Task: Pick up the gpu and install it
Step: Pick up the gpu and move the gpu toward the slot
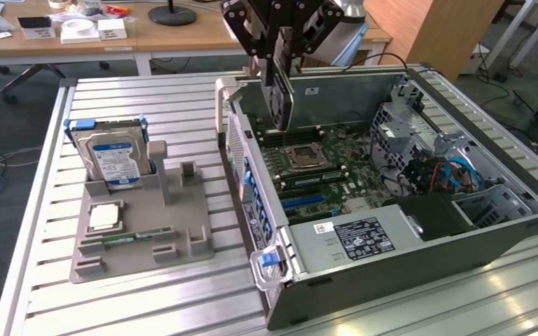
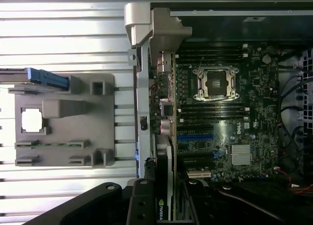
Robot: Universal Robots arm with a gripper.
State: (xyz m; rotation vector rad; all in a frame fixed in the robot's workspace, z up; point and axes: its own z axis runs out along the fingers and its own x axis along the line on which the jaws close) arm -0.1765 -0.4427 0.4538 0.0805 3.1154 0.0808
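Observation:
The gpu (image 1: 282, 98) is a thin dark card hanging upright over the open computer case (image 1: 391, 252), above the back part of the motherboard (image 1: 335, 171). My gripper (image 1: 279, 59) is shut on its upper edge. In the wrist view the gpu (image 2: 167, 181) appears edge-on between my fingers (image 2: 143, 205), beside the case's rear wall (image 2: 144, 88). It hangs near the blue expansion slot (image 2: 195, 137), clear of the board. The empty processor socket (image 2: 215, 83) lies further along the board.
A grey parts holder (image 1: 138, 241) stands on the slatted metal table at the exterior view's left. It carries a silver hard drive (image 1: 115, 157), a square chip (image 1: 106, 217) and a green memory stick (image 1: 124, 239). Drive cages and cables (image 1: 437, 168) fill the case's right side.

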